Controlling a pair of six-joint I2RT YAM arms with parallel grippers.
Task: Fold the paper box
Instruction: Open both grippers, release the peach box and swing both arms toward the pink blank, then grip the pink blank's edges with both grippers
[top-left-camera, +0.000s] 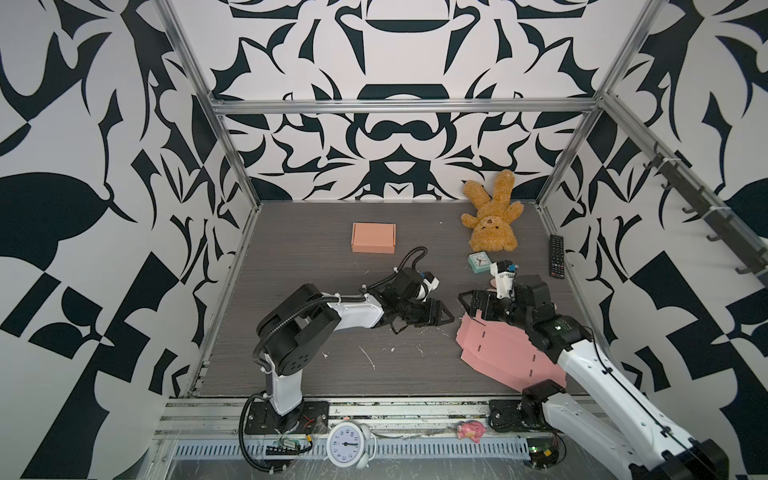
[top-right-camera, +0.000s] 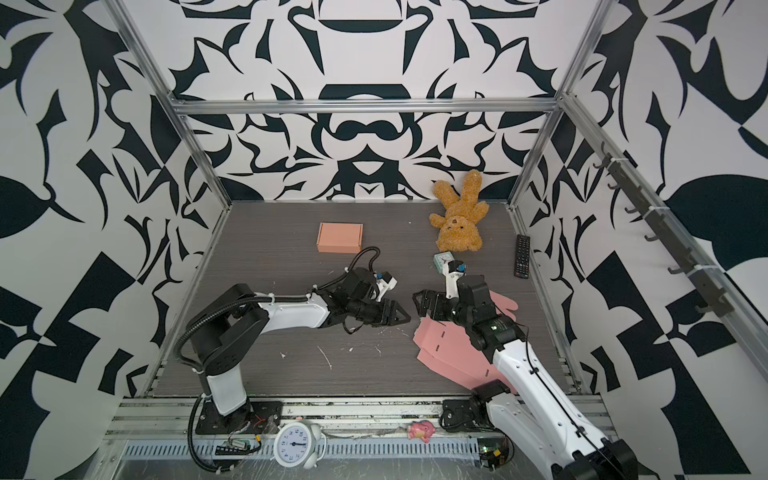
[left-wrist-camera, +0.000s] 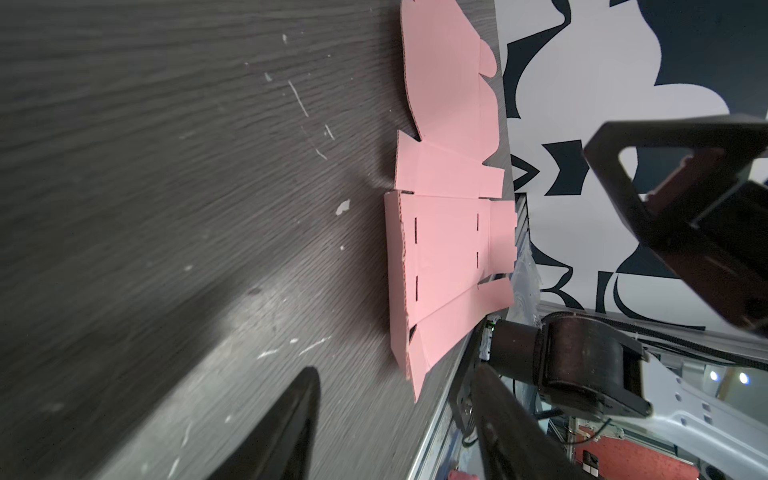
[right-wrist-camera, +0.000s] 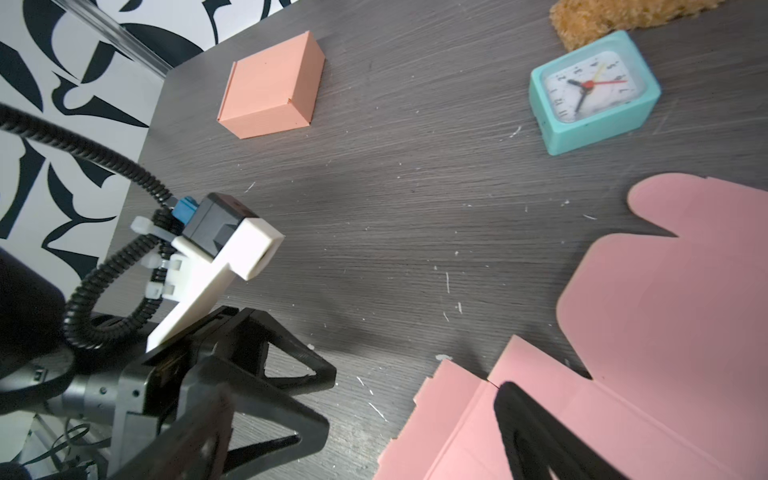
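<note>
Folded orange box (top-left-camera: 373, 237) sits at eleven o'clock, well clear. My left claw (top-left-camera: 444, 314) is at centre, fingers partly apart and empty. Teddy bear (top-left-camera: 492, 216), teal clock (top-left-camera: 478, 262) and remote (top-left-camera: 557, 255) crowd two o'clock. The flat pink paper box (top-left-camera: 494, 345) lies at four o'clock. My right claw (top-left-camera: 469, 307) hangs over its edge, spread wide and gripping nothing.

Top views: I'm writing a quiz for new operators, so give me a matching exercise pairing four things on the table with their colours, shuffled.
Things
1. flat box blank
2. folded box
3. rectangular clock
4. remote control

Colours
A. black
B. pink
C. teal
D. peach-orange

Pairs: 1-B; 2-D; 3-C; 4-A
</note>
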